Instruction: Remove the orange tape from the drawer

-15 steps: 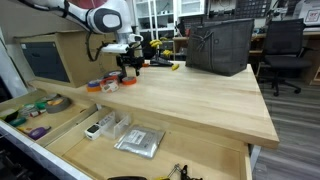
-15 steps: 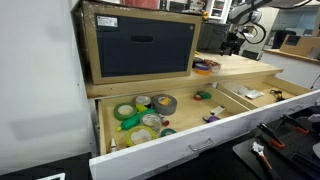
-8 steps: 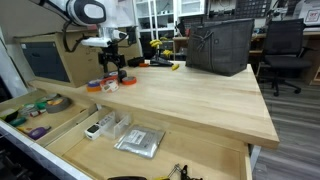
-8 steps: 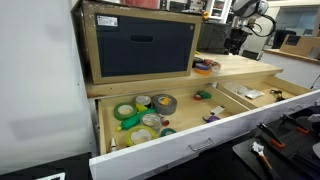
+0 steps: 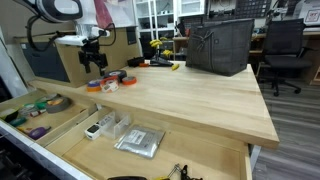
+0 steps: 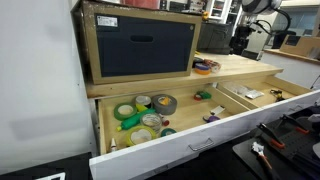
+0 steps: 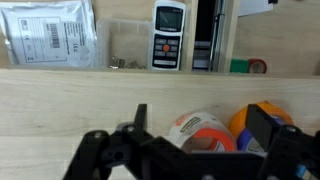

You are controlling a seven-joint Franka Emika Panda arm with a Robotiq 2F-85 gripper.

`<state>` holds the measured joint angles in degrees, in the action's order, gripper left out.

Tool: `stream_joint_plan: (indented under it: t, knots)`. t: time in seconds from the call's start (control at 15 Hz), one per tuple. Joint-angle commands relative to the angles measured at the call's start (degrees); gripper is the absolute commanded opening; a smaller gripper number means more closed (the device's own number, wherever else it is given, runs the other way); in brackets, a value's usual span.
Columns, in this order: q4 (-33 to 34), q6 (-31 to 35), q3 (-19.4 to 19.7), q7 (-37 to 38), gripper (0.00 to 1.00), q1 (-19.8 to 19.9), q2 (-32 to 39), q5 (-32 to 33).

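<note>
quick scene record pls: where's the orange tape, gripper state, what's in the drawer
orange tape: lying on the tabletop, outside the drawer, next to an orange-and-blue roll
gripper: open, holding nothing, above the two rolls
drawer: pulled open; holds a green roll and a grey roll, among other items
task status: appears done

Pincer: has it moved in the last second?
Yes. The pincer has moved sideways away from the black bin, above the tape rolls, toward the wooden cabinet.
</note>
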<state>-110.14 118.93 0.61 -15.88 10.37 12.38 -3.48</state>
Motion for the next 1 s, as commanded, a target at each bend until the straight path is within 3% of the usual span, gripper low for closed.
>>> stream_joint_plan:
  t: [0.0, 0.53, 0.93]
  knots:
    - [-11.6, 6.1, 0.6, 2.6, 1.0, -2.5, -8.3, -0.6]
    - [-25.7, 13.8, -0.2, 4.7, 1.0, -7.3, -15.6, 0.1]
    - [-29.8, 15.6, -1.9, 17.7, 1.0, -10.4, -19.5, 1.5]
